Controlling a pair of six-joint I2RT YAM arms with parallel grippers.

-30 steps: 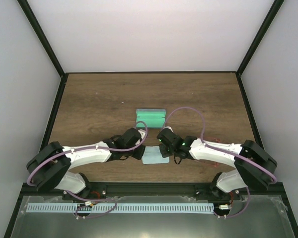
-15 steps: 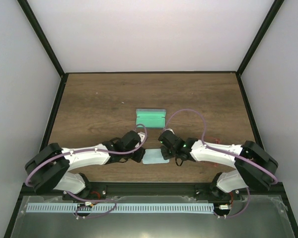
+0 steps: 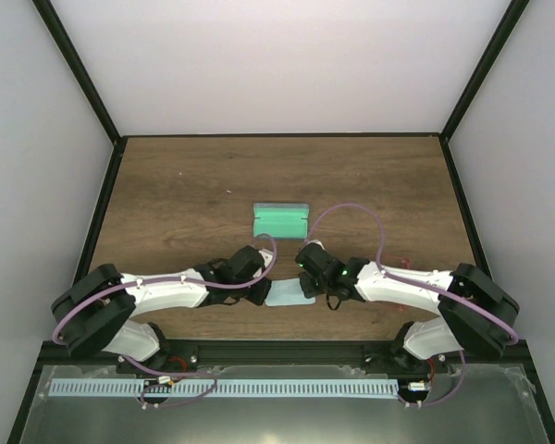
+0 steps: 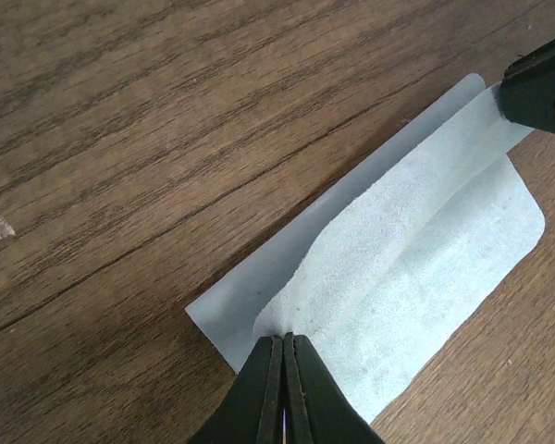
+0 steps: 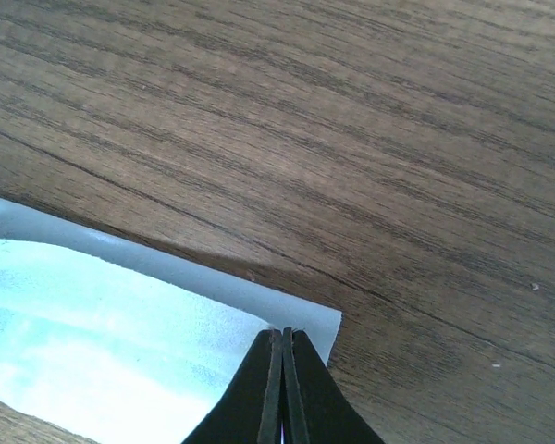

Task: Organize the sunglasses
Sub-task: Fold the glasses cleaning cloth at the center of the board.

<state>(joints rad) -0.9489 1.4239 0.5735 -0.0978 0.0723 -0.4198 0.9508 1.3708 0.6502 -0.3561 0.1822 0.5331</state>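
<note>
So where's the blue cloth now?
In the top view the pale blue cloth lies near the front edge of the table, pinched at each end by the left end effector and right end effector, with the open green case beyond it.

case (image 3: 281, 220) stands just beyond the cloth (image 3: 287, 295); open table (image 3: 166, 208) either side.

Wooden table (image 3: 166, 185), pale walls (image 3: 277, 65)
</note>
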